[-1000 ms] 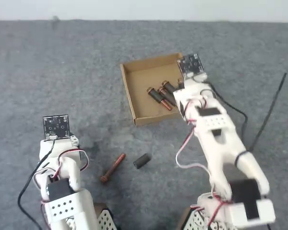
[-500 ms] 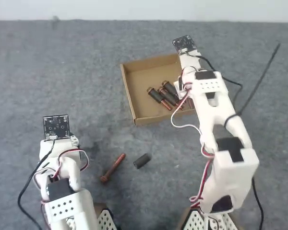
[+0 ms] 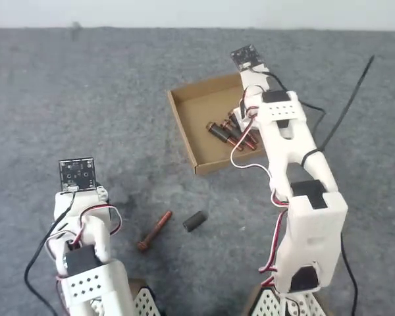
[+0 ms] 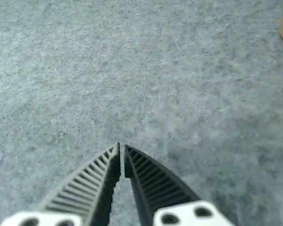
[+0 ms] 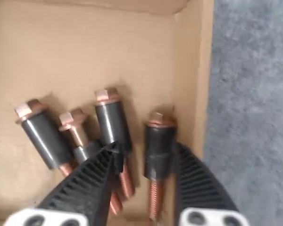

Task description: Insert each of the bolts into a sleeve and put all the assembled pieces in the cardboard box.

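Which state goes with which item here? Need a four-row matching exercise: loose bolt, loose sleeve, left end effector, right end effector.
Items
1. loose bolt
2. loose sleeve
3. left end effector
4. right end effector

States
A. black, lying on the carpet
B. open, in the cardboard box, straddling an assembled piece
C. copper, lying on the carpet
D. shut, over bare carpet

Pairs: 1-C, 2-A, 3-D, 4-B
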Robot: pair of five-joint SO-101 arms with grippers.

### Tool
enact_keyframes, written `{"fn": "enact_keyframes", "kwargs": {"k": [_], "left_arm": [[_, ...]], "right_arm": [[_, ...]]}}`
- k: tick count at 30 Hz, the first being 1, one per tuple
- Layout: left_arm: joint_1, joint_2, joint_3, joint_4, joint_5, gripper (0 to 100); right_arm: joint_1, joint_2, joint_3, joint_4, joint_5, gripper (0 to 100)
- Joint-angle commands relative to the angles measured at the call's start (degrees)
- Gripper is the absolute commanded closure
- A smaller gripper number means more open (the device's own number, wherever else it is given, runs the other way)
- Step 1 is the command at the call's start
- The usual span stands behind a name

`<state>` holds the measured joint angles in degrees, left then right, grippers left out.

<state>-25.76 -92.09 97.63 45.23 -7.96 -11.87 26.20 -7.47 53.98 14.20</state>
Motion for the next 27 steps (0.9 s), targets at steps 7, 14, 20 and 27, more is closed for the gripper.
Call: {"fn": "enact_keyframes", "kwargs": {"k": [7, 14, 20, 27], "left_arm": [[0.09, -1.14, -0.66, 0.00, -0.62, 99], [0.09, -1.14, -0.66, 0.18, -0.62, 99], [-0.09, -1.14, -0.66, 0.26, -0.62, 99], [-0.09, -1.14, -0.66, 0.26, -0.62, 99]], "right_arm": [[0.04, -22.73, -3.08, 16.13, 1.05, 99.2], [-2.95, -31.25, -2.99, 39.96, 11.96, 99.3], [-3.47, -36.88, 2.73, 46.73, 16.88, 99.3], [-7.25, -56.92, 28.13, 37.67, 20.57, 99.3]]}}
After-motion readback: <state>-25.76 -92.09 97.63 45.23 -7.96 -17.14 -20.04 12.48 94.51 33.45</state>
